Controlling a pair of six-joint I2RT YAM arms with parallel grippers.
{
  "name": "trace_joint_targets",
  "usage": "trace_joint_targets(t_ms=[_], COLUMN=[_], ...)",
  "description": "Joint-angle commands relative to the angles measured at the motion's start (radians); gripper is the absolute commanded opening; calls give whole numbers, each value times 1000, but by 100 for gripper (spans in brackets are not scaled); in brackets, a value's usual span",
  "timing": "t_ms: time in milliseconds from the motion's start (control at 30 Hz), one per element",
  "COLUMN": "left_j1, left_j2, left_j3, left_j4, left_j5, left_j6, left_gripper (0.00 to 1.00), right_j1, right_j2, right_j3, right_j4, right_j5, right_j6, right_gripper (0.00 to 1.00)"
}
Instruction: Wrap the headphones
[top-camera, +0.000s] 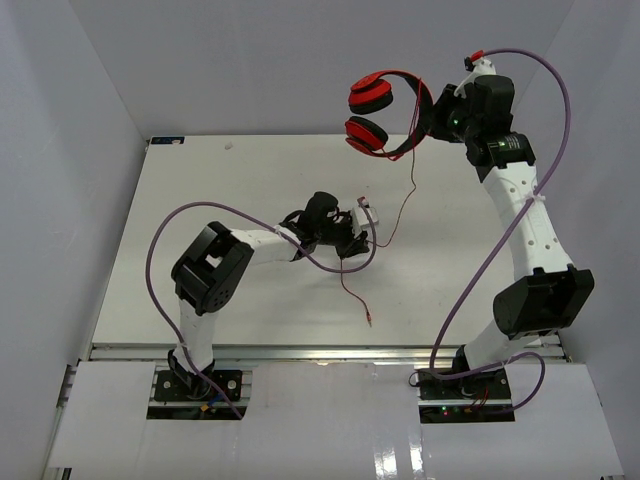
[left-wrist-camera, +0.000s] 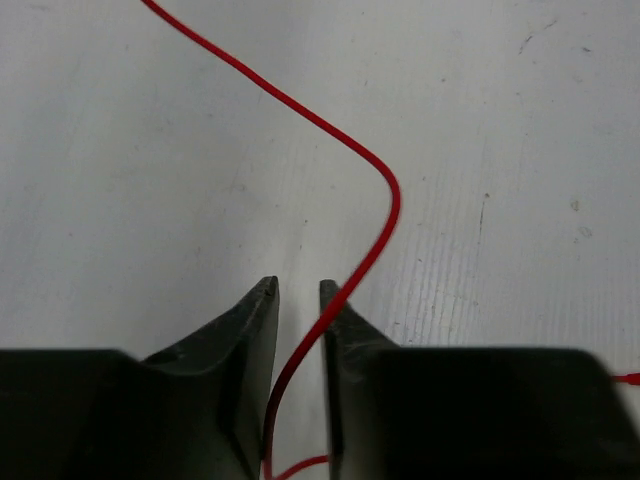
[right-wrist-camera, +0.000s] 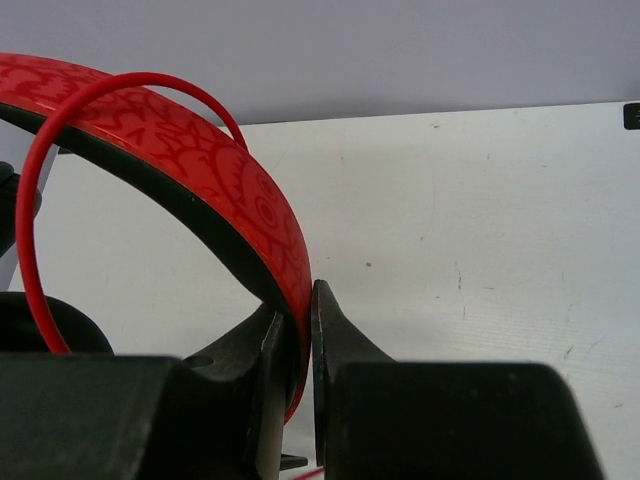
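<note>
The red headphones (top-camera: 372, 97) hang in the air at the back of the table, held by their band (right-wrist-camera: 230, 170). My right gripper (top-camera: 432, 112) is shut on that band, which sits between its jaws (right-wrist-camera: 298, 300). A loop of the thin red cord (right-wrist-camera: 40, 190) arcs over the band. The cord (top-camera: 405, 205) drops from the headphones to the table, and its plug end (top-camera: 371, 322) lies near the front. My left gripper (top-camera: 365, 225) is low over the table. In the left wrist view the cord (left-wrist-camera: 390, 200) runs between the narrowly parted jaws (left-wrist-camera: 297, 288), unclamped.
Thick purple cables (top-camera: 200, 212) loop off both arms, the right one (top-camera: 560, 100) arching high. The white table (top-camera: 200, 180) is bounded by grey walls at the back and sides. A metal rail (top-camera: 320, 352) runs along the front edge.
</note>
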Motion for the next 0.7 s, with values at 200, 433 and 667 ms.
trace_joint_targets(t_ms=[200,433,667], left_j1=[12,18,20], left_j2=[-58,-201,-407], left_j3=[-50,-142,-192], left_j4=[54,146,188], left_j5=[-65,-57,-64], left_j6=[-10,-55,-146], left_gripper=[0,0,0], right_j1=[-1,-1,15], right_j2=[-87,-82,-76], right_j3=[-6,-32,-72], right_j4=[108,125,152], right_j5=[32,55,123], right_j6=[-27,-49,-133], right_gripper=[8,8,8])
